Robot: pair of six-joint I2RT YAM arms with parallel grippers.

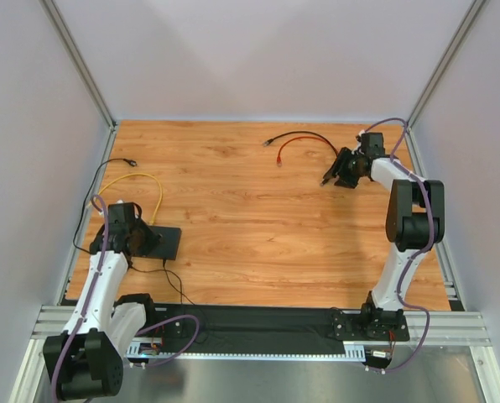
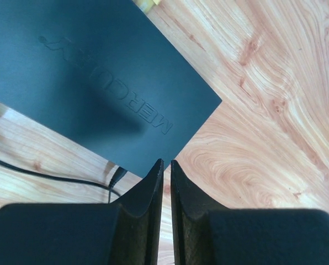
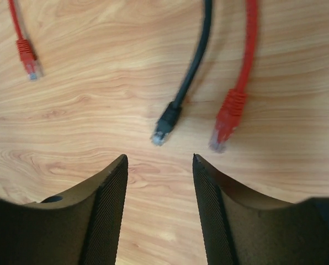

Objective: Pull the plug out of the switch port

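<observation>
Right wrist: hovering, right gripper (image 3: pixel 160 160) half parted and empty, over loose black plug (image 3: pixel 165 124) mid-frame. Waiting at switch (image 1: pixel 162 242), lower left overhead, left gripper (image 2: pixel 164 165) pinched narrow, empty. Likely next: left gripper closing, then reopening there.

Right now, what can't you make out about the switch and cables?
Top view: ports of the switch, too small, partly under the left arm; whether the yellow cable is plugged in.
Left wrist: yellow piece cut by top edge.
Right wrist: black cable, red cable run off top.
</observation>
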